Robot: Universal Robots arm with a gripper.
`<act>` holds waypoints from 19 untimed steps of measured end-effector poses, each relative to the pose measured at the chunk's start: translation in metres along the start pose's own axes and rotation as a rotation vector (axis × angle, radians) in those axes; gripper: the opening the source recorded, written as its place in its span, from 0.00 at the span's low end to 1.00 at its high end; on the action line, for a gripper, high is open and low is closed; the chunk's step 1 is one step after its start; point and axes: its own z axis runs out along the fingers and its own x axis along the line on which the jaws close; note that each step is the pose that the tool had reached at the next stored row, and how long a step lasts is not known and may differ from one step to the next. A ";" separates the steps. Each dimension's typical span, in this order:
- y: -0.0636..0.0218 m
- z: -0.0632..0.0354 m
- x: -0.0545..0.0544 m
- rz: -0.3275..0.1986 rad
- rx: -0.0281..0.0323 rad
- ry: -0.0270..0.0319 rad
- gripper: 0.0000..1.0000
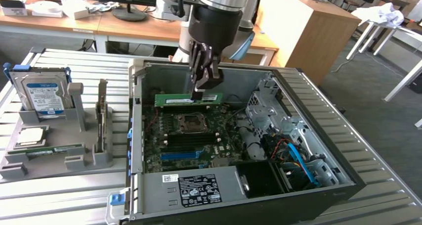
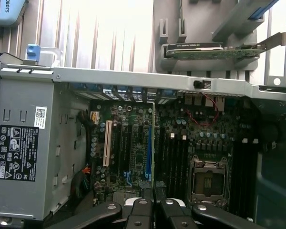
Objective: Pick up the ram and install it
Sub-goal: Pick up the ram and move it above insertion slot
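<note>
The ram (image 1: 187,100) is a long thin green stick held level, on its long edge, just above the motherboard (image 1: 191,136) inside the open computer case (image 1: 135,116). My gripper (image 1: 199,93) comes down from above and is shut on the stick's upper edge near its middle. In the wrist view the ram (image 2: 154,143) appears edge-on as a thin green line running out from between my fingertips (image 2: 144,204), over the motherboard's slots beside the CPU socket (image 2: 207,179).
A grey parts holder (image 1: 46,160) on the exterior view's left carries a silver hard drive (image 1: 43,94), an upright card (image 1: 102,113) and a small chip (image 1: 29,136). The power supply (image 1: 191,188) fills the case's near side, and a drive cage with blue cables (image 1: 290,151) its right side.
</note>
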 end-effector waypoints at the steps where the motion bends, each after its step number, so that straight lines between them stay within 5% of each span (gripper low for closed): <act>1: -0.0010 0.0000 0.000 0.000 0.0000 0.0000 0.13; 19: -0.0168 -0.0005 0.001 0.000 0.0000 0.0000 0.13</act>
